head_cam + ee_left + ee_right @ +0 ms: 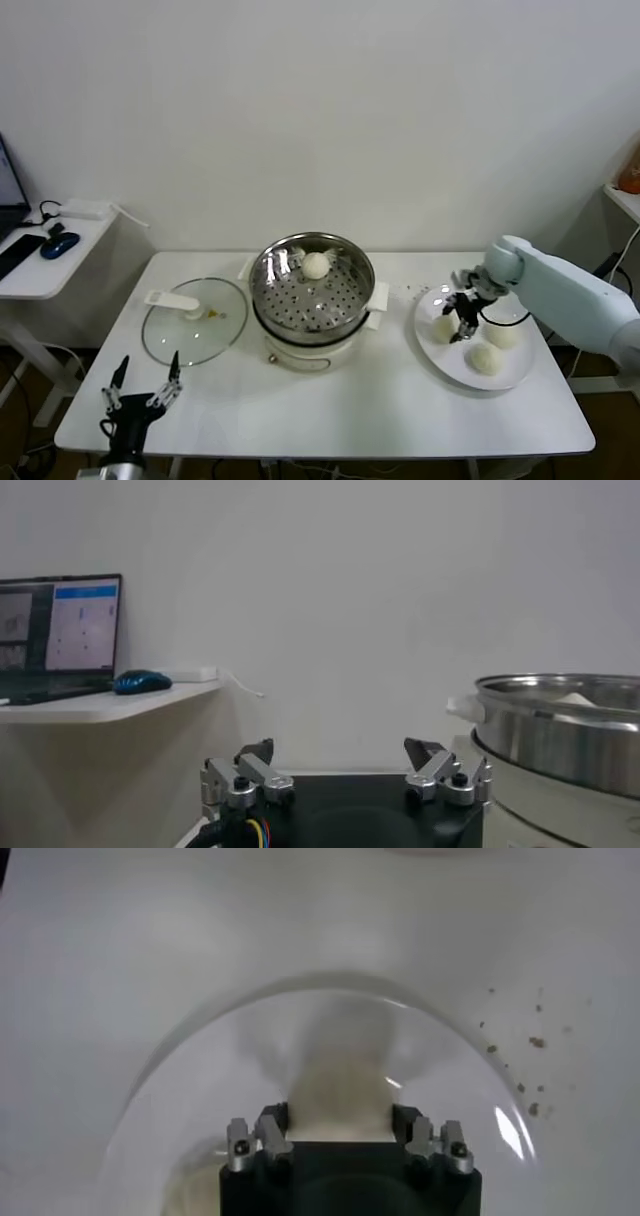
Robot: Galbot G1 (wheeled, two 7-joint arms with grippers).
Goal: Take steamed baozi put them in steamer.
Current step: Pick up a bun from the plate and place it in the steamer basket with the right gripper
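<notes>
Pot: the steamer (311, 290) sits mid counter (330, 400) with one bun (316, 265) inside.
Plate: three buns wait on the plate (455, 368).
Right gripper (464, 323): low over the left bun (444, 327), jaws closed on it.
Tip: squeeze softly, lift straight up.
Left gripper (140, 385): waits at the near counter edge, jaws apart.

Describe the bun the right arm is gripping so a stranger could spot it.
Start at the steamer mid-table, then move to the white plate on its right. Three buns lie there; it is the bun nearest the steamer, with the right claw right at it, unlike the other two.
</notes>
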